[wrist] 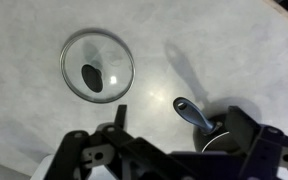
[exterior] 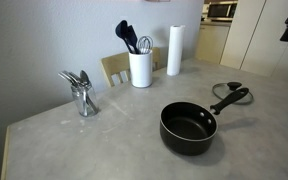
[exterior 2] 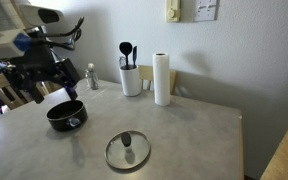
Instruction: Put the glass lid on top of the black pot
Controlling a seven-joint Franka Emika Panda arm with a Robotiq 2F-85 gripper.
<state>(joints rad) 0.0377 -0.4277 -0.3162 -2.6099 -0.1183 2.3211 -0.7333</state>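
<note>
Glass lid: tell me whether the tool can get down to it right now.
Probably yes. The lid lies flat on bare counter with nothing on it, the pot sits apart, and the open tool hangs above the counter with nothing between it and the lid.

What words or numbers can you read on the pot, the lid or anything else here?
None can be read.
The black pot, glass lid, white utensil holder and paper towel roll show no lettering.
The wall plates in an exterior view may carry marks, but they are too small and blurred to read.
</note>
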